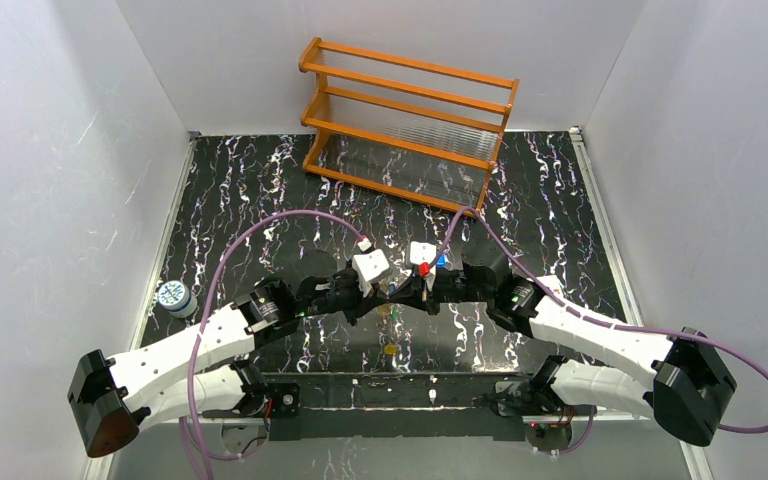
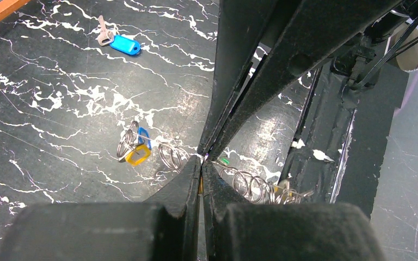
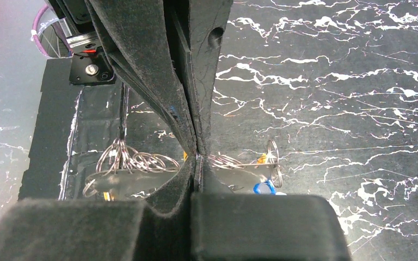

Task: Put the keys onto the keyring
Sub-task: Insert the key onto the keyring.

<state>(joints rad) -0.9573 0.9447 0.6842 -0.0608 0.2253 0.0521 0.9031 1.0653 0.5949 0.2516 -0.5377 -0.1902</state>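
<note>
Black table [image 1: 240, 190] (white marble veining), orange rack [image 1: 410, 63], blue key [image 2: 124, 44].

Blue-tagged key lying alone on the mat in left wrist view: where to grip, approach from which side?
Probably by the blue plastic head, coming straight down from above and closing across its two long edges. It lies flat and alone on the table, and it looks bulkier than the thin metal blade.
</note>
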